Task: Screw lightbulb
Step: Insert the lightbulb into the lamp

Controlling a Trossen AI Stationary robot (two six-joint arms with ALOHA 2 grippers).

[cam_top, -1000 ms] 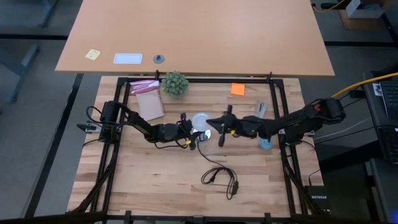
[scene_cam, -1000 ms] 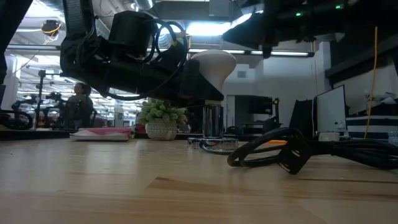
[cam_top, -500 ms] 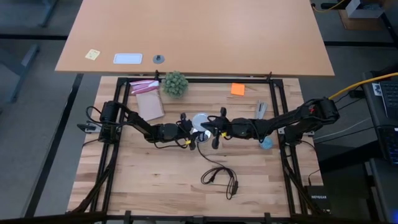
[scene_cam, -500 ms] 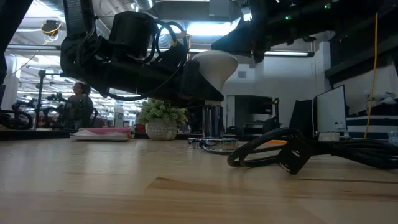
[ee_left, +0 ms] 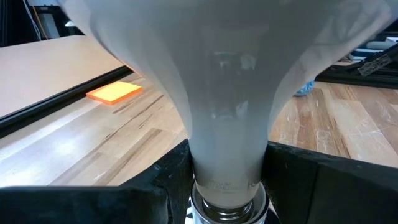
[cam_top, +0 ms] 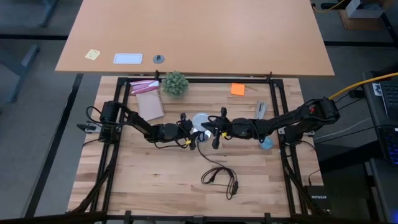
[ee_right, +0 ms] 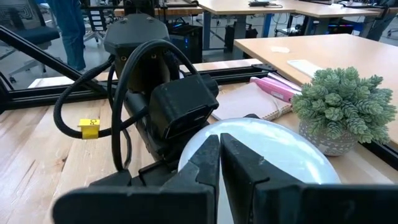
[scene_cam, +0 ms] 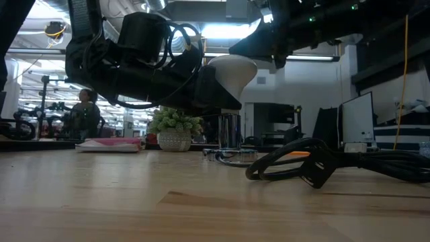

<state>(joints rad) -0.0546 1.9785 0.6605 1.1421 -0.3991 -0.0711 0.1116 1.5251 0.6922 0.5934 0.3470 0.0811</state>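
Nearest in the low view: bare pale wooden worktop [scene_cam: 201,202], then a coiled black cord. Just beyond, the small white frosted lightbulb [scene_cam: 232,70], dome up, narrow neck clamped in the left claw [scene_cam: 218,101] and held upright over a shiny metal socket [scene_cam: 230,131] on the worktop. Left claw partly closed, pinching the bulb's tapering neck just above its grey screw base [ee_left: 227,202], as plain in the left wrist view. Right claw [cam_top: 212,128] shut with nothing between its fingers [ee_right: 214,168], hanging right at the white dome from the opposite side; cannot tell whether touching. Farther back, a small green plant in a pale pot [scene_cam: 175,128], a tan notebook with a pink edge [cam_top: 148,99], an orange sticky note [cam_top: 237,89], a little light-blue object [cam_top: 266,144]; in the room behind, a person [scene_cam: 84,111].

Step in hand, by judgement: bulb seated over the socket and steadied, threading apparently underway or about to start. Next move likely needs a turn of the bulb about its upright axis with light downward pressure, keeping base and socket in line to avoid cross-threading, then a release and regrip for further turns.
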